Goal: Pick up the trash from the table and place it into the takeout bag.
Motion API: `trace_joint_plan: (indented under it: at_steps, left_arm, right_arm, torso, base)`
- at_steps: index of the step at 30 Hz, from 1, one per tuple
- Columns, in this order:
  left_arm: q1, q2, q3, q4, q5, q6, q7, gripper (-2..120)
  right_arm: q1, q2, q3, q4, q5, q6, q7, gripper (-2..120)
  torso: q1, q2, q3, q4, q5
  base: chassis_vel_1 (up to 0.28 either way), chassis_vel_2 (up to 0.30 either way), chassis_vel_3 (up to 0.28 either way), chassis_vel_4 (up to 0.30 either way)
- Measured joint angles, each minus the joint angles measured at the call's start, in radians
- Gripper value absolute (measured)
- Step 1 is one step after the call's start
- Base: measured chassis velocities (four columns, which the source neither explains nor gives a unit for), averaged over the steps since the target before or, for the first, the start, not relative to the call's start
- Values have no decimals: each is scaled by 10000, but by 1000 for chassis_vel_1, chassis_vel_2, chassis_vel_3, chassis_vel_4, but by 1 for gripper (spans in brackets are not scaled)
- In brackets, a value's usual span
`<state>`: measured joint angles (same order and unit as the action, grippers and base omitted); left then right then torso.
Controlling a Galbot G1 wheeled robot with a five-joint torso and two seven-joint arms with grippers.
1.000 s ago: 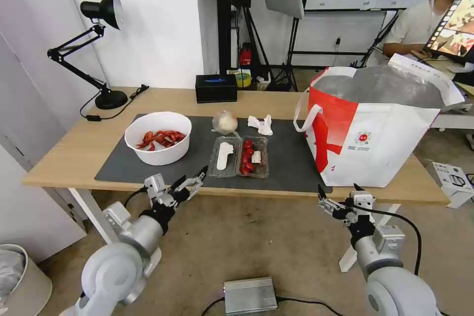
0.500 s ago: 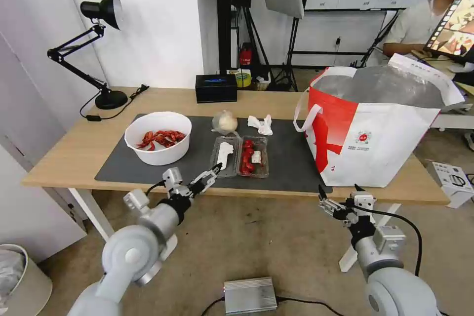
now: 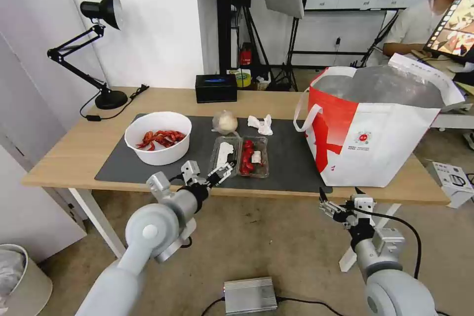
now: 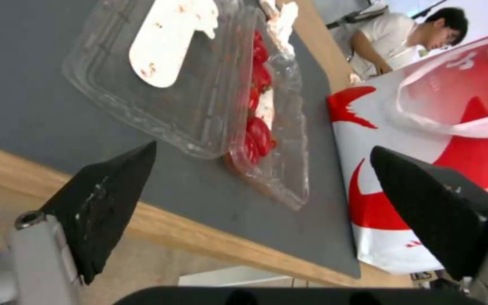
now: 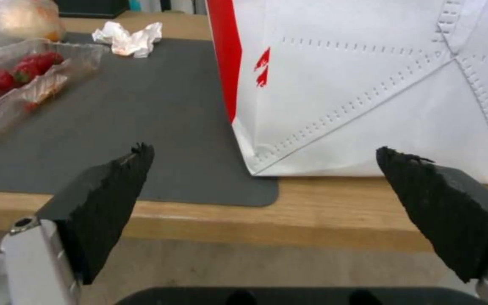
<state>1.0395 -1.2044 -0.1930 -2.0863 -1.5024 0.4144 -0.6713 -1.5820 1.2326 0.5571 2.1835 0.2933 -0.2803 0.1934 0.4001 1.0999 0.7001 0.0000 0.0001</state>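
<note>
Left gripper (image 3: 223, 174) wide open, empty, lined up at the tray's (image 3: 240, 156) near edge to pinch its rim; right gripper (image 3: 337, 206) open, empty, parked at the table's near edge by the takeout bag (image 3: 375, 133)

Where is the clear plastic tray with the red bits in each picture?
Head view: clear tray on the grey mat, just beyond the left tool.
Left wrist view: tray lies ahead of the open fingers.
Right wrist view: tray at the picture's edge.
Shared landmark: the takeout bag.
</note>
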Motion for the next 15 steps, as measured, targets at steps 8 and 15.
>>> trace_joint_plan:
  at_steps: [8, 15]
  left_arm:
    - [-453, -90, 232, 531, -111, 47, -62, 100]
    - [-664, -123, 459, 795, -78, 147, -249, 100]
  right_arm:
    - [27, 45, 54, -89, 0, 4, 12, 100]
    - [24, 91, 99, -132, 0, 10, 26, 100]
  torso:
    - [0, 0, 0, 0, 0]
    - [0, 0, -1, 0, 0]
  base:
    - [0, 0, 0, 0]
    - [0, 0, 0, 0]
